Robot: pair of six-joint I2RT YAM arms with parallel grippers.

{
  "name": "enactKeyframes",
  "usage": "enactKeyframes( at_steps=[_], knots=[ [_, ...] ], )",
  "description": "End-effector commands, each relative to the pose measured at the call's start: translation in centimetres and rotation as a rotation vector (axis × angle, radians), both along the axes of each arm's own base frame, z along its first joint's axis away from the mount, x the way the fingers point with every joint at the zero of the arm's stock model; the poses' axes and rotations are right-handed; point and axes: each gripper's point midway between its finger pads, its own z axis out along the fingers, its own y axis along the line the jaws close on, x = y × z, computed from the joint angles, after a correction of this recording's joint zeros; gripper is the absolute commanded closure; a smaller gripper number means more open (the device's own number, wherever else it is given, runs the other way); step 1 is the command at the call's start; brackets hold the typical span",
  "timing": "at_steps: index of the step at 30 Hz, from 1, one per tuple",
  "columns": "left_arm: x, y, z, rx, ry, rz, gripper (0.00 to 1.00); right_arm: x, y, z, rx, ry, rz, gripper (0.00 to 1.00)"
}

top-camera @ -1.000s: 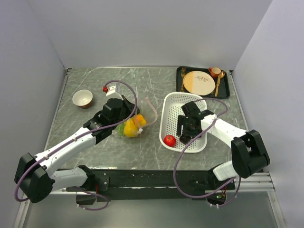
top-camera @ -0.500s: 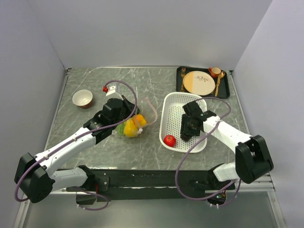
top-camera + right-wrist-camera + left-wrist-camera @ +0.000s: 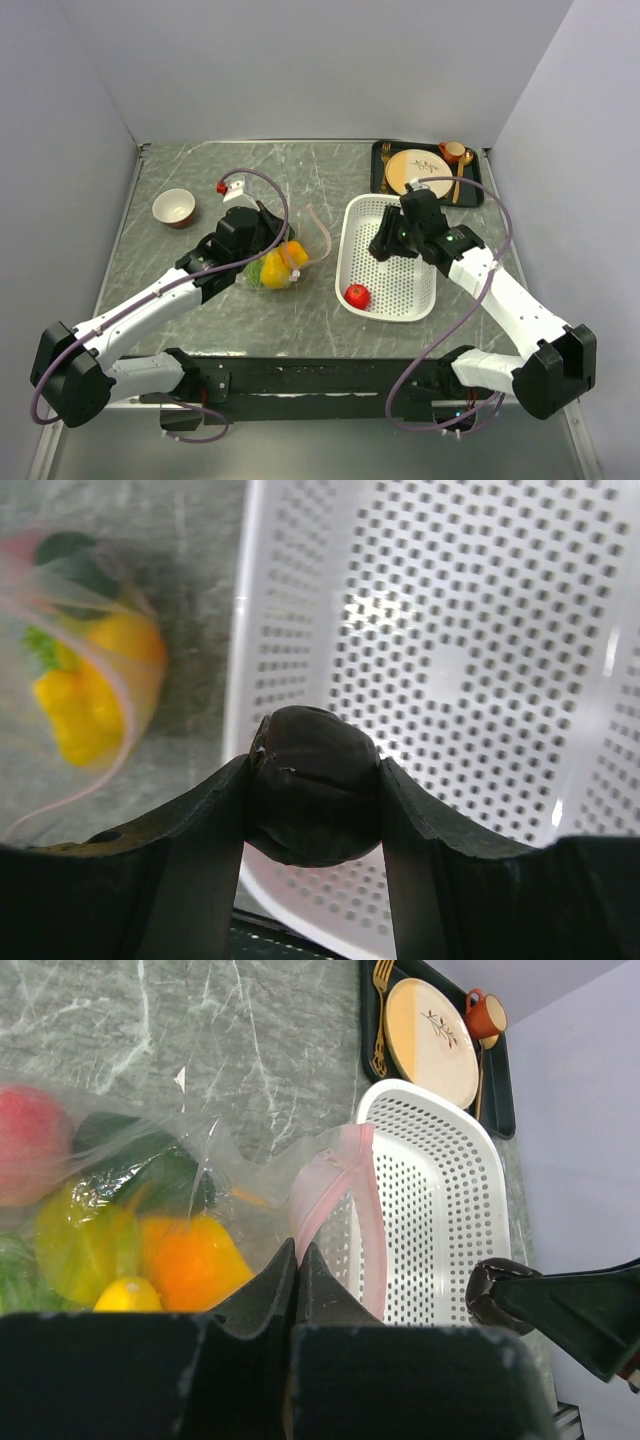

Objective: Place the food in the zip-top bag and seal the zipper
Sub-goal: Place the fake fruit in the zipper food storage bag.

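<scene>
The clear zip-top bag (image 3: 275, 265) lies left of centre and holds the orange mango (image 3: 190, 1260), lemon (image 3: 128, 1296), avocado (image 3: 140, 1160), pink peach (image 3: 25, 1145) and grapes. My left gripper (image 3: 283, 243) is shut on the bag's mouth edge at the pale pink zipper (image 3: 345, 1175), which bows open toward the basket; the jaws (image 3: 297, 1256) are pressed together on it. My right gripper (image 3: 385, 243) is shut on the small dark piece (image 3: 313, 800) and holds it raised over the basket's left side. The red tomato (image 3: 357, 295) lies in the white perforated basket (image 3: 420, 300).
A dark tray (image 3: 478, 190) at the back right holds a cream plate (image 3: 418, 173), cup, fork and spoon. A small bowl (image 3: 174, 208) stands at the back left. Grey walls close in the table on three sides.
My right gripper has risen from the basket floor with the small dark piece and moved toward the basket's back left. The left arm and the bag have not moved.
</scene>
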Motion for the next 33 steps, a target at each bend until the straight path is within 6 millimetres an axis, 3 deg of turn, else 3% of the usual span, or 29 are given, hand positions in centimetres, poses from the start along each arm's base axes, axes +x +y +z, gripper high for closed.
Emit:
enactKeyframes(
  at_steps=[1, 8, 12, 17, 24, 33],
  knots=[
    [0.6, -1.1, 2.1, -0.031, -0.045, -0.025, 0.98, 1.0, 4.1, 4.4, 0.132, -0.105, 0.098, 0.58],
    [0.7, -1.4, 2.2, -0.025, -0.043, -0.039, 0.98, 2.1, 8.2, 7.1, 0.202, -0.156, 0.192, 0.57],
    [0.8, -1.5, 2.2, -0.019, -0.041, -0.043, 0.98, 2.5, 10.3, 7.6, 0.228, -0.152, 0.244, 0.56],
    [0.8, -1.7, 2.3, -0.027, -0.046, -0.048, 0.98, 2.7, 12.8, 7.2, 0.24, -0.132, 0.296, 0.54],
    [0.9, -2.1, 2.2, -0.03, -0.044, -0.064, 0.99, 2.1, 16.6, 4.5, 0.193, -0.077, 0.359, 0.53],
    [0.6, -1.3, 3.0, -0.04, -0.067, -0.042, 0.98, 2.0, 17.7, 4.8, 0.196, -0.098, 0.384, 0.49]
  ],
)
